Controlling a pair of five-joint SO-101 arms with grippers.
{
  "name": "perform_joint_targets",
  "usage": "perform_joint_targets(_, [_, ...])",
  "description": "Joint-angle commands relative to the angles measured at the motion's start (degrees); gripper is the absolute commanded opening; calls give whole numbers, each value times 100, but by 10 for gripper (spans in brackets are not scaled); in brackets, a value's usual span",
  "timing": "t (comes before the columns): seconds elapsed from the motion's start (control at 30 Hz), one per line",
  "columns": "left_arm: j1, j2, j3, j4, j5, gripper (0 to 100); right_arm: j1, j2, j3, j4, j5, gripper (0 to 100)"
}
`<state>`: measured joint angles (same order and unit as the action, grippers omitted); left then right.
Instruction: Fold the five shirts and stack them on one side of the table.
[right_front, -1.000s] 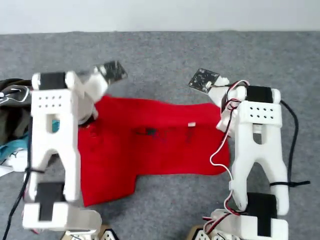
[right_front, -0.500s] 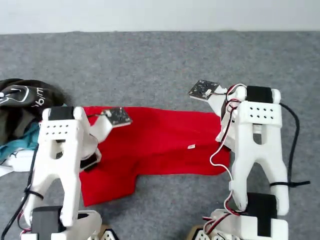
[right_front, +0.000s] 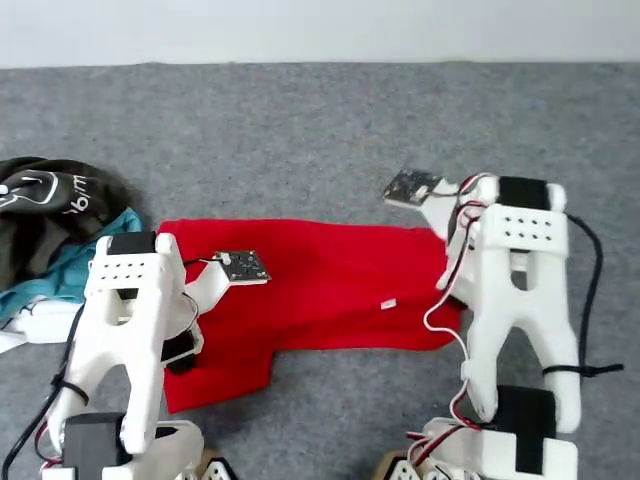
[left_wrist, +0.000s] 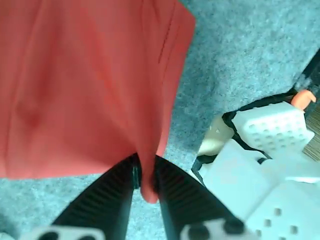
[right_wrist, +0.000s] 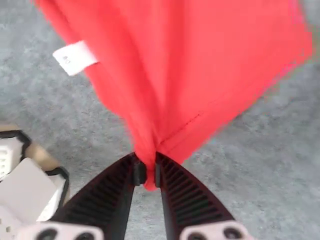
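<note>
The red shirt (right_front: 320, 290) lies spread as a wide band across the middle of the table, and a lengthwise fold of it looks to be in hand. The left gripper (left_wrist: 145, 172) has its black fingers clenched on a pinch of red cloth at one end of the shirt. The right gripper (right_wrist: 146, 172) is clamped the same way on a bunched edge at the opposite end, and the garment lies on the table between the two. A small white label (right_front: 386, 303) shows on the shirt's upper face towards the right gripper's end. A sleeve (right_front: 215, 375) juts out from the shirt's edge nearest the arm bases, at the left gripper's end. Judging by this, the shirt is only partly folded and nothing is stacked yet. The next move calls for both arms to set down their pinched edges and let go of them. They should keep the cloth taut so that it does not sag or crease in the middle, lay it flush with the opposite edge, then let go together. The stray sleeve will need tucking in afterwards. A heap of other shirts (right_front: 50, 230), dark, teal and white, waits crumpled just beyond the shirt's left-gripper end. Under the shirt the table surface (right_front: 300, 130) is a grey, felt-like covering, and beyond the shirt's far edge it runs to a plain pale wall (right_front: 320, 30).
</note>
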<state>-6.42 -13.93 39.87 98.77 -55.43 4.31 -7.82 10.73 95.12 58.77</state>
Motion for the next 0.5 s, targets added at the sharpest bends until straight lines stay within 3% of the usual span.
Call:
perform_joint_targets(0.0, [-26,-264,-136,193,-53,15,110,-321,-563,48,167,9])
perform_joint_targets(0.47, [9,-255,-259,202,-281,15,-101,-215,-1081,637,580,10])
